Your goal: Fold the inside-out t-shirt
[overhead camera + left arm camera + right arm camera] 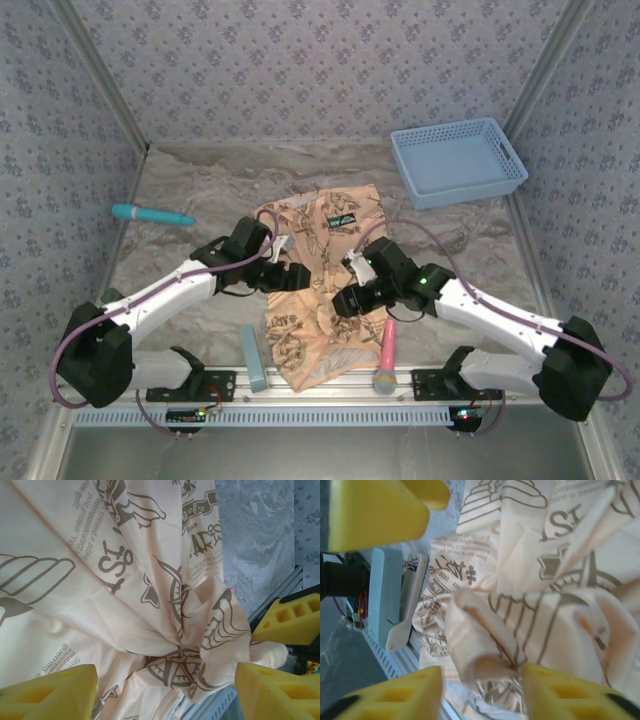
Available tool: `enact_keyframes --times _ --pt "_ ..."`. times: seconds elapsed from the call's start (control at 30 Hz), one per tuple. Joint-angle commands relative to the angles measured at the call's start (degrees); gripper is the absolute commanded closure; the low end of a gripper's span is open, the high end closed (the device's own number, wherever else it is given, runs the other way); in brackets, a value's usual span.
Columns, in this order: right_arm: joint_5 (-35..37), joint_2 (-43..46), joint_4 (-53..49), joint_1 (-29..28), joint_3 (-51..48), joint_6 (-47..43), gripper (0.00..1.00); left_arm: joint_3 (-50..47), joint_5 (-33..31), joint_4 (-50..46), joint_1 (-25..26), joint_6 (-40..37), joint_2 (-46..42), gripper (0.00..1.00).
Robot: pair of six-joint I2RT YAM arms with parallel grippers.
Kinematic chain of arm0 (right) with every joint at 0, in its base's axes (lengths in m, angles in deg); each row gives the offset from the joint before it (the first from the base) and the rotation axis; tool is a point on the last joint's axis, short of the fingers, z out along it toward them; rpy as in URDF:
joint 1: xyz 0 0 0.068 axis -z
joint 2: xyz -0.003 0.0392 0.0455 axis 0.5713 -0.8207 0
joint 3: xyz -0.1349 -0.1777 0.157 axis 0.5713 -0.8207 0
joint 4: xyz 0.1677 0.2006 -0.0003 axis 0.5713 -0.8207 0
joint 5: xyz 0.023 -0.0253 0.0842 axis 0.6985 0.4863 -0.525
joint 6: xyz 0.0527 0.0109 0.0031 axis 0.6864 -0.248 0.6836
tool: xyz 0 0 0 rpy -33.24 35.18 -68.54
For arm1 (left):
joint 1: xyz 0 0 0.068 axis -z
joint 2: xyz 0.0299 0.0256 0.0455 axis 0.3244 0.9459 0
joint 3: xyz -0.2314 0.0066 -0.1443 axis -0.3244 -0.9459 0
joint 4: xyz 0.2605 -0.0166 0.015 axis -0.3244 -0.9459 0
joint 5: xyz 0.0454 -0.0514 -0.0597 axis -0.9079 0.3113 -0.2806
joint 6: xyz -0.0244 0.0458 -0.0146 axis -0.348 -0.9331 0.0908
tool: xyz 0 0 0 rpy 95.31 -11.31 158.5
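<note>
The inside-out t-shirt [322, 240], peach-tan with a brown print, lies as a long crumpled strip from mid-table to the near edge. My left gripper [292, 276] hovers at its left side and my right gripper [345, 298] at its right, close together. In the left wrist view the left gripper [165, 695] is open, its yellow fingers [50, 692] wide apart over a gathered bunch of the shirt [185, 650]. In the right wrist view the right gripper [481, 692] is open, a rolled fold of the shirt [480, 640] lying between its fingers [570, 695] and touching the right one.
A blue basket [458, 160] stands at the back right. A teal stick [152, 214] lies at the left. A light blue bar [254, 357] and a pink and yellow tool [386, 358] flank the shirt at the near metal rail [320, 385].
</note>
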Motion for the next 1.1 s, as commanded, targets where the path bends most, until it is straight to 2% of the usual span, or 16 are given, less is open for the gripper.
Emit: enact_keyframes --times 0.0,0.07,0.17,0.33,0.47,0.6,0.67,0.73,0.8,0.93,1.07 --pt "-4.12 -3.91 5.96 -2.19 5.03 -0.70 0.69 1.79 2.02 -1.61 0.52 1.19 -0.55 0.27" --pt "-6.18 -6.62 6.59 -3.98 7.63 -0.52 0.79 1.10 1.78 -1.86 0.45 1.99 -1.64 0.27" --pt "-8.34 -9.72 8.14 -6.35 10.56 -0.57 0.76 0.61 1.19 -3.64 0.33 2.34 -2.72 0.27" --pt "-10.44 -12.19 14.06 -6.93 11.89 2.37 0.51 -0.08 1.25 -6.58 0.33 2.22 -2.76 0.27" --pt "-3.79 -5.99 6.99 -5.79 9.76 -0.50 0.46 0.91 0.61 -6.91 1.58 3.46 -0.86 0.28" --pt "5.81 8.62 -2.82 -1.17 2.93 -2.06 0.40 3.86 -0.02 -5.99 5.85 3.50 2.80 0.29" --pt "6.88 12.97 -7.01 3.63 0.81 -1.27 0.38 6.34 -1.03 -8.62 7.18 3.19 4.94 0.30" --pt "4.98 14.90 -8.69 9.60 -0.63 0.61 0.37 8.67 -3.93 -11.92 9.05 3.30 6.37 0.31" --pt "4.96 15.32 -8.87 12.91 -1.77 1.81 0.37 10.61 -6.16 -14.39 11.09 3.04 7.43 0.32" --pt "4.88 15.30 -6.91 14.55 -3.55 1.86 0.37 13.55 -8.41 -19.51 12.73 2.64 7.96 0.33" --pt "4.58 14.81 -6.11 14.52 -4.72 0.95 0.36 15.00 -9.51 -19.11 12.76 3.29 5.87 0.30"
